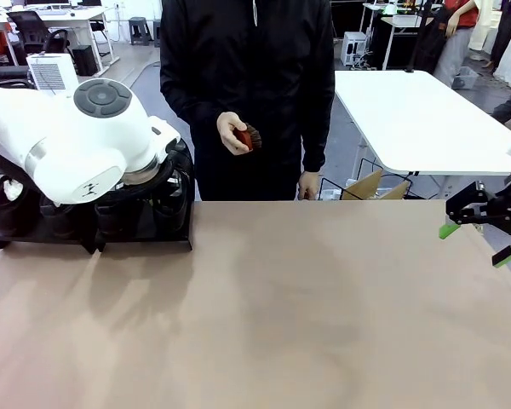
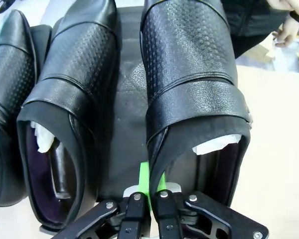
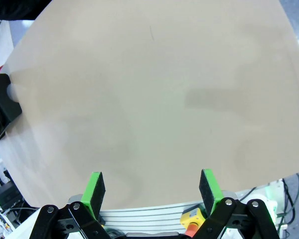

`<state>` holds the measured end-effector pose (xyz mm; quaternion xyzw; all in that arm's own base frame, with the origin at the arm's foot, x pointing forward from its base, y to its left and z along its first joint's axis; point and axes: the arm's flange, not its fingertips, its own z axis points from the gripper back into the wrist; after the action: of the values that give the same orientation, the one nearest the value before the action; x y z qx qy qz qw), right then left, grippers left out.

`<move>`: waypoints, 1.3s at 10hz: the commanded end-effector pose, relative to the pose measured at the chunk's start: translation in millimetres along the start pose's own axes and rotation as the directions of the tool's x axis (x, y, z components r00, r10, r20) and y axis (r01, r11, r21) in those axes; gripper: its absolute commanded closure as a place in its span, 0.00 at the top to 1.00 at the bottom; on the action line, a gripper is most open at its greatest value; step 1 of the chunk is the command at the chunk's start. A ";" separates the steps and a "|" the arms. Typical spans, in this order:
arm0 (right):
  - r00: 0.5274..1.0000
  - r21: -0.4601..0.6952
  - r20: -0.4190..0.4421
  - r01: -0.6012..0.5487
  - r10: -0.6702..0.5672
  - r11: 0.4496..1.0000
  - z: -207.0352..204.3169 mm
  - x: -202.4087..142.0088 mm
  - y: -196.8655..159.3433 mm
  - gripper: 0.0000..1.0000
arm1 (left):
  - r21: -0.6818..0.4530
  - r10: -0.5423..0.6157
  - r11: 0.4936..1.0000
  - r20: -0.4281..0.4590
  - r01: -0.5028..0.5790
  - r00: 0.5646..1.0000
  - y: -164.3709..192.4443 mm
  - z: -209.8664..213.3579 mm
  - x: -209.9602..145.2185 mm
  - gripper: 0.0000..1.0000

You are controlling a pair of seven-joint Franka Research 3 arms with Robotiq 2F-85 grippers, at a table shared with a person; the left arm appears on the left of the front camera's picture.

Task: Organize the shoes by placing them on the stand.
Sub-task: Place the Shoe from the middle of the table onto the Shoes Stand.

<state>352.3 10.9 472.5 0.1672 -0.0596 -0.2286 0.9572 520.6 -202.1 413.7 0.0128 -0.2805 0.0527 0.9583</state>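
At the stand's [image 2: 124,99] near edge, my left gripper [image 2: 150,191] was clenched on the heel rim of one shoe [image 2: 189,94], green pads pinching the leather collar. That shoe sat on the stand, toe pointing away, white paper [image 2: 214,144] showing inside it. Just beside it on the stand lay a second shoe [image 2: 70,114], also stuffed with paper, and beyond that a third [image 2: 7,99] with a metal buckle. Well apart from the stand, at the table's [image 1: 281,298] opposite side, my right gripper [image 3: 152,191] hung with jaws spread wide, holding nothing. Behind the stand's far side stood a person holding a small brown brush [image 1: 249,136].
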 end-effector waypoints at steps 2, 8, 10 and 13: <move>1.000 0.004 -0.005 -0.013 0.013 1.000 0.3 0.2 -0.4 1.00 | 0.025 -0.004 1.000 0.010 0.003 1.000 1.5 -4.0 3.4 0.00; 1.000 0.004 -0.005 -0.013 0.013 1.000 0.3 0.2 -0.4 1.00 | 0.083 -0.071 0.994 0.038 0.068 0.997 2.8 14.7 12.8 0.76; 1.000 0.004 -0.005 -0.013 0.013 1.000 0.3 0.2 -0.4 1.00 | 0.098 -0.093 0.991 0.055 0.087 0.994 0.1 38.4 11.5 0.76; 1.000 0.004 -0.005 -0.013 0.013 1.000 0.3 0.2 -0.4 1.00 | 0.062 -0.082 0.995 0.052 0.078 0.995 1.8 64.3 6.0 0.76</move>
<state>352.4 10.9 472.5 0.1672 -0.0595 -0.2286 0.9572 499.9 -212.1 468.5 0.0564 -0.3097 0.0234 0.9489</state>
